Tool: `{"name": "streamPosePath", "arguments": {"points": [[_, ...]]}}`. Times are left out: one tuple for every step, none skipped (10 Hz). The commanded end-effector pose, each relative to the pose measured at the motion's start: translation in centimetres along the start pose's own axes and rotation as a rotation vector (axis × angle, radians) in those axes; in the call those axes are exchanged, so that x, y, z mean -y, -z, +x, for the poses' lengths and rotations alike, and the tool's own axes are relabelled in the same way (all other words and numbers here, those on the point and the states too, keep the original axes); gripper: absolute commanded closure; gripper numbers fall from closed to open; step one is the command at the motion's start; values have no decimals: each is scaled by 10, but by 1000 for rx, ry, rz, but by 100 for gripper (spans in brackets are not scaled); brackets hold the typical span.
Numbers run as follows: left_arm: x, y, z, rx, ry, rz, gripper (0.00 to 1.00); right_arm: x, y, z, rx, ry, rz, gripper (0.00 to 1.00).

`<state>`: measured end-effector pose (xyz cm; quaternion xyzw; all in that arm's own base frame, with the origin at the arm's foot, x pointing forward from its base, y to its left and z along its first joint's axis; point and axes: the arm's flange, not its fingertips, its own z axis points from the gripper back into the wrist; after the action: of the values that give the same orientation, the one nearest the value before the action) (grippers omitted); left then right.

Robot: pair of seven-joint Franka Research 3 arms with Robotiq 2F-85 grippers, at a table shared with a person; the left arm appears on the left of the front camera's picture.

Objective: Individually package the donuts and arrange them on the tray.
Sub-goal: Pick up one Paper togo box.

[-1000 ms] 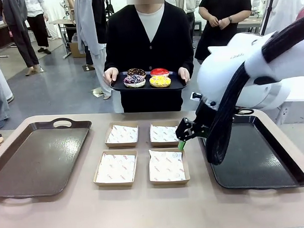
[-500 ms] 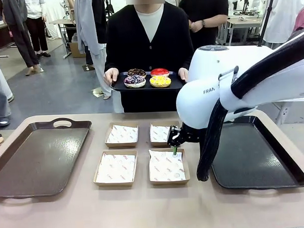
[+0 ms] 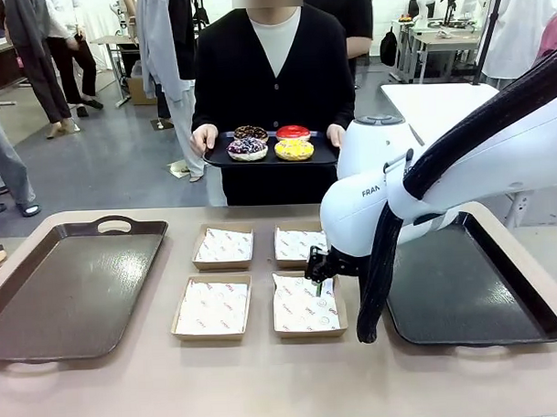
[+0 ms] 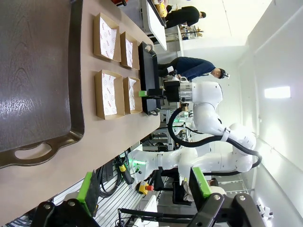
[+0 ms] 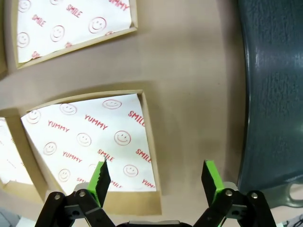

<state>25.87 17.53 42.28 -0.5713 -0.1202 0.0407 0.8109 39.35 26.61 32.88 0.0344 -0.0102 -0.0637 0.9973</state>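
Four lined boxes (image 3: 212,336), two dark trays (image 3: 71,289) on tan table (image 3: 266,383); grey floor (image 3: 121,168).

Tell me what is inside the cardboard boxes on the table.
White printed paper lines all four boxes; nothing else in any visible part. The right gripper and its arm hide the far right box's right side and a corner of the near right box.
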Motion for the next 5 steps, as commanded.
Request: {"name": "streamPosePath", "arguments": {"points": [[1,-1,0,8,-3,-8,0,-2,15,5,14,4,-24,0],[1,-1,0,8,-3,-8,0,-3,18,5,21,-20,-22,0],[1,-1,0,8,-3,-8,0,-2,17,6,27,-37,-17,59],[1,-1,0,8,-3,-8,0,-3,16,4,25,-42,-13,59],[1,-1,0,8,-3,-8,0,-4,16,2,22,-48,-13,100]]}}
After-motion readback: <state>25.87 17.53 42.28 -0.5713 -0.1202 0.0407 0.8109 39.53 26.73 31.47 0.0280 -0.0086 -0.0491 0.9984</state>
